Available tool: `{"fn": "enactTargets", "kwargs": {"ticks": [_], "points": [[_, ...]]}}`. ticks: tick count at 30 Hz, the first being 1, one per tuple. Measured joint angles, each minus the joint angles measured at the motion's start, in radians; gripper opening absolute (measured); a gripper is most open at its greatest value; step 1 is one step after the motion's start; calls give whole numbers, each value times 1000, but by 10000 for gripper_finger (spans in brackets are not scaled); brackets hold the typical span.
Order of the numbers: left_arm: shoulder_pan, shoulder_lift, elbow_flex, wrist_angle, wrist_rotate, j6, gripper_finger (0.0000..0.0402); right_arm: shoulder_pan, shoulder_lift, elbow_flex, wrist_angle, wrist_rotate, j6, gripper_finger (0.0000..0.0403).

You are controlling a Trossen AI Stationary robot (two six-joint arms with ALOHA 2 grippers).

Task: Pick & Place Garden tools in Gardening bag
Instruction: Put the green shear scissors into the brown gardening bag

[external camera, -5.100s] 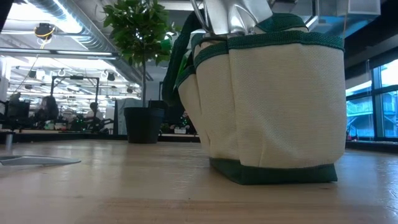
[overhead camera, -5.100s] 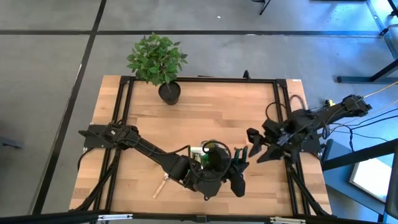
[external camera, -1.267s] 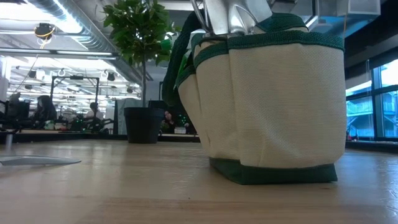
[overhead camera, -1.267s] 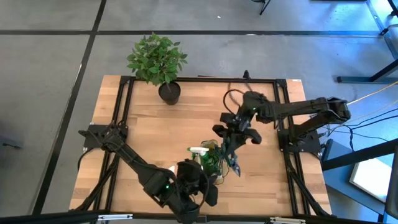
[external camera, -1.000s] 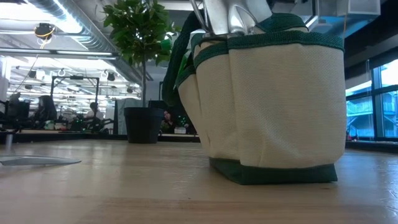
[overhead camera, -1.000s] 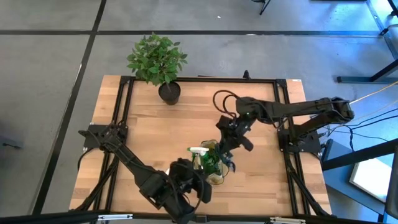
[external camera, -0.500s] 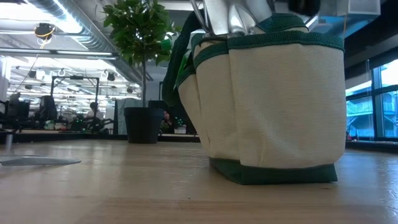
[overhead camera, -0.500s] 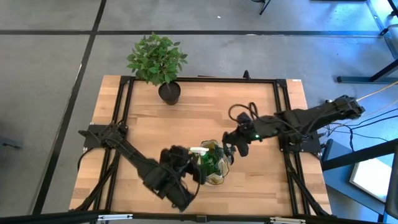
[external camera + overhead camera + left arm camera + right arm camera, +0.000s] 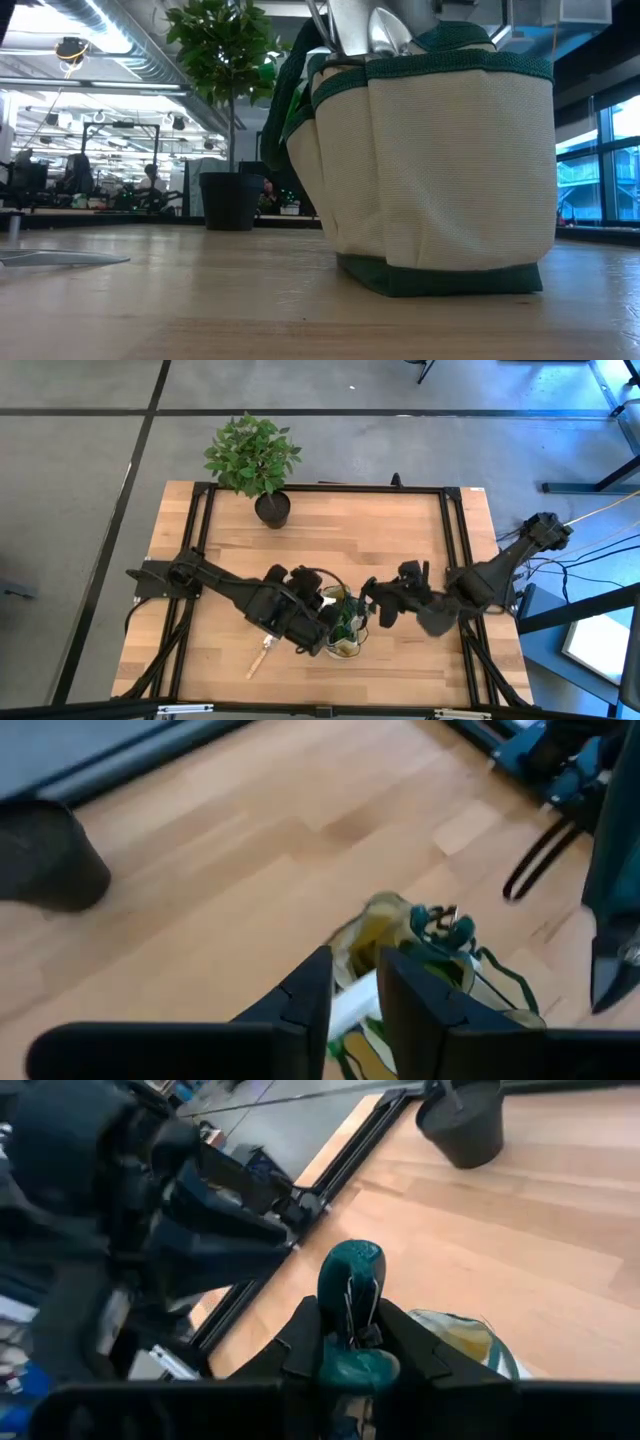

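Observation:
The gardening bag point(image 9: 346, 632) stands near the table's front middle and fills the low view point(image 9: 440, 170), with metal tool blades point(image 9: 385, 30) sticking out of its top. A white spray trigger point(image 9: 350, 1007) shows in it. My right gripper point(image 9: 377, 606) is at the bag's right side, shut on a teal-handled hand tool point(image 9: 350, 1295). My left gripper point(image 9: 322, 622) is at the bag's left side, open by a narrow gap and empty point(image 9: 355, 975). A wooden-handled tool point(image 9: 262, 656) lies flat on the table left of the bag. My right gripper pinches the tool's teal handle point(image 9: 350, 1342) between its two fingers. The fingers come from the table's right, pointing toward the bag. The handle's rounded end point(image 9: 352, 1270) sticks out past the fingertips, clear of the table. The rest of the tool is hidden behind the gripper.
A leafy plant in a black pot point(image 9: 272, 508) stands at the far edge, left of the middle. A black frame point(image 9: 330, 487) runs round the table top. The two arms are close together over the bag. Bare wood lies at the far right point(image 9: 400, 530).
My right gripper has come left, slightly toward the far edge and down to the bag's right side, keeping the teal-handled tool. My left gripper has gone from the table's near edge toward the far edge, up to the bag's left side.

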Motion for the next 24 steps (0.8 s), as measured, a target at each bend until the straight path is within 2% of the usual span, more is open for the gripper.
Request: {"fn": "enactTargets", "kwargs": {"ticks": [7, 14, 18, 24], "points": [[15, -72, 0, 0, -39, 64, 33, 37, 226, 308, -313, 38, 109, 62], [45, -100, 0, 0, -75, 84, 28, 60, 453, 658, -780, -10, 307, 62], [64, -101, 0, 0, -59, 102, 28, 69, 545, 742, -958, -55, 434, 62], [74, -110, -1, 0, -65, 210, 28, 72, 614, 761, -1036, -50, 605, 62]]}}
